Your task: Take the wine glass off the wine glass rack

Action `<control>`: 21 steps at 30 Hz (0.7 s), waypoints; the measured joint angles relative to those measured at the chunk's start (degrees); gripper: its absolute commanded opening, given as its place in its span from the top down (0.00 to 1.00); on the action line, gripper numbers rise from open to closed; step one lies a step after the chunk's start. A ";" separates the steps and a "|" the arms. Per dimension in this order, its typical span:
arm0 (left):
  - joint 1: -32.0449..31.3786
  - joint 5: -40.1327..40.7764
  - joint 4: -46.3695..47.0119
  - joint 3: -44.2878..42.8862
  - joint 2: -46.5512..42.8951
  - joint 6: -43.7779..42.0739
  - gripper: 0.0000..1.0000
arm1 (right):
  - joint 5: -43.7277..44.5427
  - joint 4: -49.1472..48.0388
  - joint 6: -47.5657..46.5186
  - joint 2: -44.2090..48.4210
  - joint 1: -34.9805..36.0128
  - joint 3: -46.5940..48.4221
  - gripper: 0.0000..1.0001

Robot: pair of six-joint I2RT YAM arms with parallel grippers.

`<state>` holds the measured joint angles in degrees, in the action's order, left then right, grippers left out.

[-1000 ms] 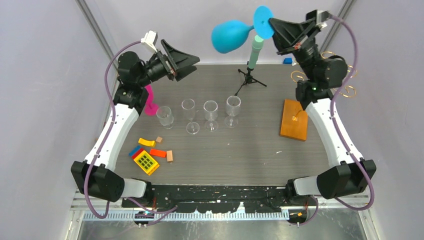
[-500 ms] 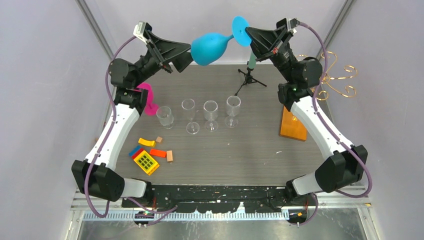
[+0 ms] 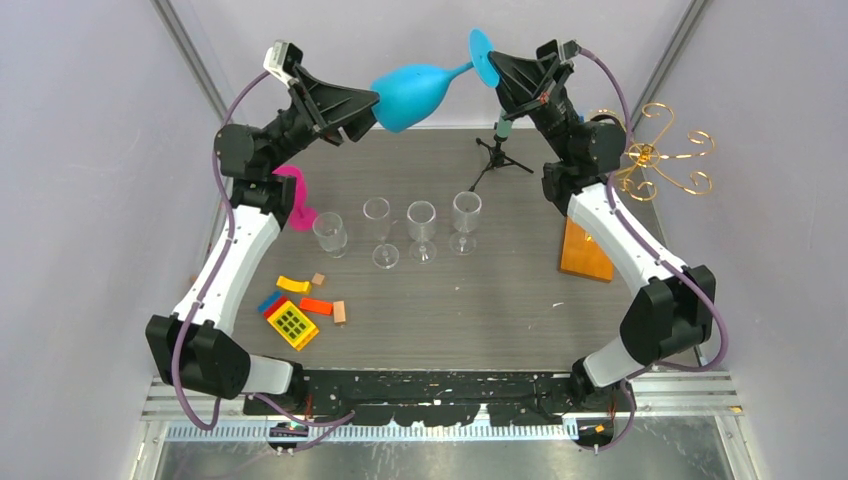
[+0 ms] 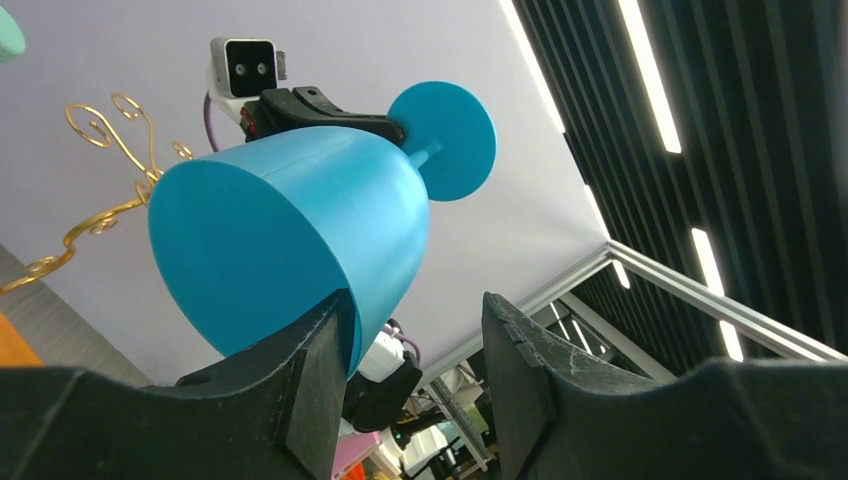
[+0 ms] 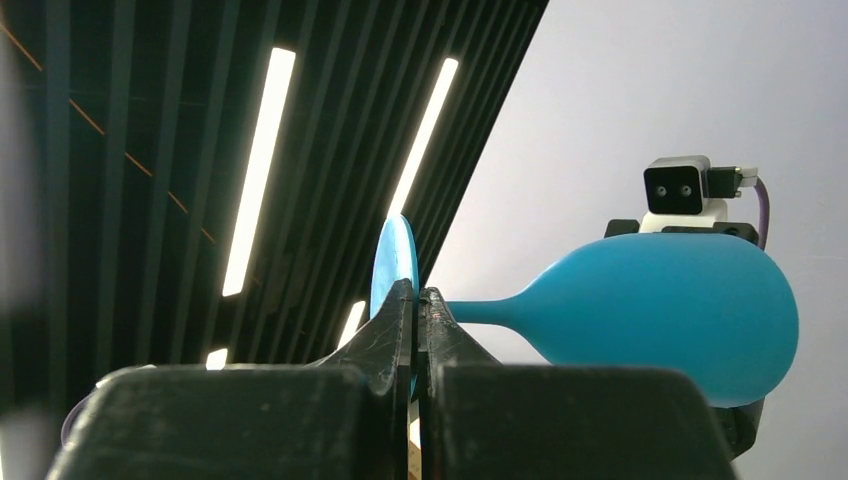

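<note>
A dark grey wood-grain worktop [image 3: 500, 310] sits boxed in by plain pale lilac walls [image 3: 90, 200], with slanted metal posts [image 3: 190, 55] at the back corners and a metal rail [image 3: 450, 430] along the near edge. Overhead, a ceiling of black slats [image 5: 100, 60] carries long white strip lights [image 5: 256, 170]

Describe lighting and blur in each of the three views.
Top view: soft, even light, all sharp, clear glasses faint against the table. Left wrist view: ceiling lights glare, the left pincer is dark. Right wrist view: same glare, left edge smeared, blue wine glass sharp.
</note>
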<state>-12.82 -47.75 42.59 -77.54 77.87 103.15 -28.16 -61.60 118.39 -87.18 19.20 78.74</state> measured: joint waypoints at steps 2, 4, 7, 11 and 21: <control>0.07 -0.37 0.59 0.00 0.07 0.00 0.50 | 0.00 -1.18 0.00 -0.81 0.17 0.02 1.00; 0.15 -0.59 1.03 0.00 0.24 0.00 0.52 | -0.02 -1.84 0.00 -1.62 0.48 0.13 1.00; 0.20 -1.09 1.36 0.00 0.59 -0.02 0.60 | -0.28 -2.34 0.00 -2.84 1.05 0.26 1.00; 0.20 -1.75 1.42 0.00 0.85 -0.02 0.90 | -0.79 -2.64 0.00 -3.87 1.44 0.57 0.99; 0.22 -1.38 -1.60 -1.27 -1.81 -8.28 1.00 | -4.70 1.18 -0.31 -6.21 1.22 2.54 0.45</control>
<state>-12.60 -49.12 40.99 -78.81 76.05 94.87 -32.86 -60.42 118.08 -93.38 20.43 81.28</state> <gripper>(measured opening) 0.029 0.400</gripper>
